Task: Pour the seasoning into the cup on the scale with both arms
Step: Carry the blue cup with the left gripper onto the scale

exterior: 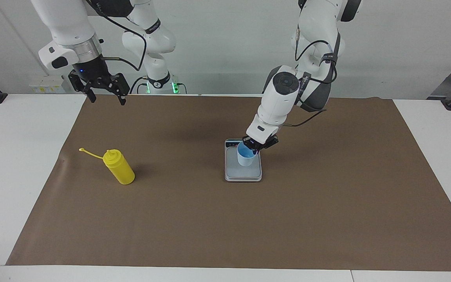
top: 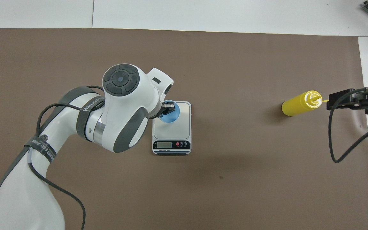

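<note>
The left gripper [exterior: 255, 148] is clenched on the rim of the cup [exterior: 245, 156], one finger inside and one outside, holding it over the plate of the scale [exterior: 243, 172]; whether the cup's base touches the plate cannot be told. The right gripper [exterior: 105, 94] waits raised with its fingers spread and nothing between them, over the table's edge at the right arm's end. The bottle [exterior: 119, 167] stands upright on the brown mat [exterior: 225, 227] toward that same end, well apart from the scale, its cap strap sticking out to the side.
</note>
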`<state>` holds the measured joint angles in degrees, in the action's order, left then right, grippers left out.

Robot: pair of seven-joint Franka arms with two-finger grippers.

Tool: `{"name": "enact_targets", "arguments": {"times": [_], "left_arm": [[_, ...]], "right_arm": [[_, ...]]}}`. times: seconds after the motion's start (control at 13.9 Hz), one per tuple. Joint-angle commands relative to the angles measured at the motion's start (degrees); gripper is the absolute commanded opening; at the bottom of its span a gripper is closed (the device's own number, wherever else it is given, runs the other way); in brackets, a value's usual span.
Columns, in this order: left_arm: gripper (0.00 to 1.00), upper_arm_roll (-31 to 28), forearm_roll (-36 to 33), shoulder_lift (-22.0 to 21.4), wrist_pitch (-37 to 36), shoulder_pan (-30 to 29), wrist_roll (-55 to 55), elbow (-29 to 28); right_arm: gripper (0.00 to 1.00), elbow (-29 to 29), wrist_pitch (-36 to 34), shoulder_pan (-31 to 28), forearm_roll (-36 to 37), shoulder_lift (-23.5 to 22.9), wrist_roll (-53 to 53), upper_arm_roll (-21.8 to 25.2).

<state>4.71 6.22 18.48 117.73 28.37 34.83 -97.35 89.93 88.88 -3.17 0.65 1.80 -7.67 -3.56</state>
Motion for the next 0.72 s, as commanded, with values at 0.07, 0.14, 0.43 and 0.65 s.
{"name": "enact_targets", "arguments": {"times": [0.07,0.14,0.43,0.65], "left_arm": [[0.00,-0.9,0.6,0.8,0.8,1.1,0.5,-0.6],[0.00,-0.9,0.5,0.8,1.1,1.1,0.5,-0.8],[0.00,-0.9,0.5,0.6,3.5,2.1,0.6,-2.8],[1.00,-1.1,0.4,0.6,2.7,2.1,0.7,-2.2]], "right_arm": [[1.00,-0.3,0.1,-1.8,-0.7,-0.2,-0.1,-0.3],[1.00,-0.3,0.1,-2.1,-0.7,-0.2,-0.2,-0.2],[1.00,-0.2,0.0,-2.3,-0.7,-0.1,0.0,-0.2],[1.00,0.2,0.0,-2.4,-0.7,0.0,0.8,-0.2]]}}
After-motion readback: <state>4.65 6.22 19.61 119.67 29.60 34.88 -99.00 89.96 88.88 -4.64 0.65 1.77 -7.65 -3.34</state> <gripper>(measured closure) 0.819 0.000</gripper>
